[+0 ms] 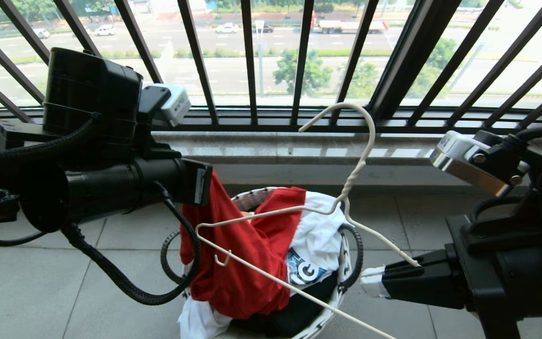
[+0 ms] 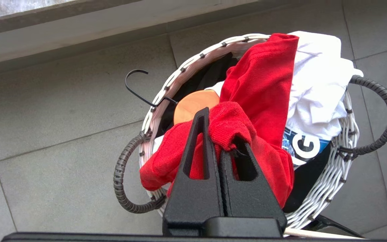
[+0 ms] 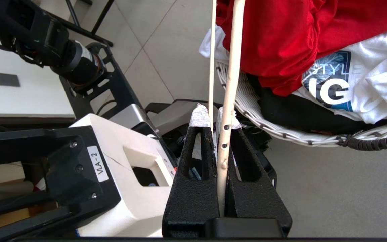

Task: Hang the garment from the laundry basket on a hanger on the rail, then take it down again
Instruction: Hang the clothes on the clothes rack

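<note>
**Grippers clamped on shirt and hanger over the basket**

Jaws of the right gripper (image 3: 221, 122) are pressed together on one end of the thin cream-white hanger (image 1: 271, 214), its fingers pinching the shoulder wire behind their white-taped tips. From there the hanger reaches out across the basket, tilted, with its long curved hook (image 1: 360, 136) pointing up toward the black balustrade (image 1: 247, 61).

The left gripper (image 2: 221, 129) is closed tight on a bunched fold of the red T-shirt (image 1: 252, 254), lifting that part above the laundry basket (image 2: 334, 174). The rest of the shirt hangs down in loose folds, its lower part draped over the basket's contents and rim. The hanger's far end lies in front of the red cloth in the head view; whether it is inside the shirt cannot be told.

In the round white woven basket lie a white T-shirt with blue print (image 1: 315, 245) and a black garment (image 3: 287, 112). The basket stands on the grey tiled floor (image 1: 40, 292), near the wall below the balustrade.
</note>
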Tool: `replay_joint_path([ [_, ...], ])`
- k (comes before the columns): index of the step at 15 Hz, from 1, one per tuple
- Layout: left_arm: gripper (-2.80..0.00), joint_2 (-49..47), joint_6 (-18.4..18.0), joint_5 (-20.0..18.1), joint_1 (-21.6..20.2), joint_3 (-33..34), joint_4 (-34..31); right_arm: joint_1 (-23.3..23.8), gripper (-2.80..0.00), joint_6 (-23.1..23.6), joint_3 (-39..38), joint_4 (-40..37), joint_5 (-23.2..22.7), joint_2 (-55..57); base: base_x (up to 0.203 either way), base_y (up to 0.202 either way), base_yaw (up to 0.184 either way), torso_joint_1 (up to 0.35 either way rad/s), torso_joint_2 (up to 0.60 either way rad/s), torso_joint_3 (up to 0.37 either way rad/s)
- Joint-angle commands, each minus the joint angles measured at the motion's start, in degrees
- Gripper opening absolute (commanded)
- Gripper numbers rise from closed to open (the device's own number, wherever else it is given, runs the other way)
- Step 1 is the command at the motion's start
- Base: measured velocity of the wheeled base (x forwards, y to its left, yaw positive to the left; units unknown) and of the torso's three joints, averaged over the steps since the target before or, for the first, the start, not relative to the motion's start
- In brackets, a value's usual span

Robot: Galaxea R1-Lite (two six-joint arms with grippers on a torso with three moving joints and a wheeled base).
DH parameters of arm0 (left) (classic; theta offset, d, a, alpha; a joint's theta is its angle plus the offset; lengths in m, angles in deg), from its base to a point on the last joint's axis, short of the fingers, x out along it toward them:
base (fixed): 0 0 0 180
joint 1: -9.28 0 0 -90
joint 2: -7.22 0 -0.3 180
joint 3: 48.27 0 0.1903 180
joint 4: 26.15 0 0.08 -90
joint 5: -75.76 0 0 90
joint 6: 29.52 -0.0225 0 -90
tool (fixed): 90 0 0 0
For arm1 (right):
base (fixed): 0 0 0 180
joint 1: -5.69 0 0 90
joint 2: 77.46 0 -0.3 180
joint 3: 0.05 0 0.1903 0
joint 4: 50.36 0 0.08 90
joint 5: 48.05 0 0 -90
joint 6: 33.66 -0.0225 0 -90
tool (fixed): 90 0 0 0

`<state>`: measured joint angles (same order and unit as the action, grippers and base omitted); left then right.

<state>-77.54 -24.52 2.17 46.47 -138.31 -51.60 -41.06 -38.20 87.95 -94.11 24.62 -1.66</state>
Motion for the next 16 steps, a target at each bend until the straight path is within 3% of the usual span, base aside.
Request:
replay_joint_path([
  [1,-2.8,1.36,0.01,0.11,0.86,0.38,-0.11,-0.01,-2.8,-0.04,-0.02,-0.01,0.13,0.67,0.0,0.0,0.0,0.0,0.0,0.0],
  [7,-2.8,2.84,-0.51,0.29,1.04,0.92,-0.55,-0.01,-2.8,0.07,0.05,1.74,9.5,0.93,0.0,0.0,0.0,0.0,0.0,0.0],
  [13,-2.8,3.33,-0.66,0.14,5.69,2.15,-0.35,-0.36,-2.8,0.07,-0.11,2.37,10.05,-1.31,0.0,0.0,0.0,0.0,0.0,0.0],
  [16,-2.8,2.71,-2.37,0.43,8.63,-1.2,-1.43,0.16,-2.8,0.2,-1.2,6.57,10.76,-3.79,0.0,0.0,0.0,0.0,0.0,0.0],
])
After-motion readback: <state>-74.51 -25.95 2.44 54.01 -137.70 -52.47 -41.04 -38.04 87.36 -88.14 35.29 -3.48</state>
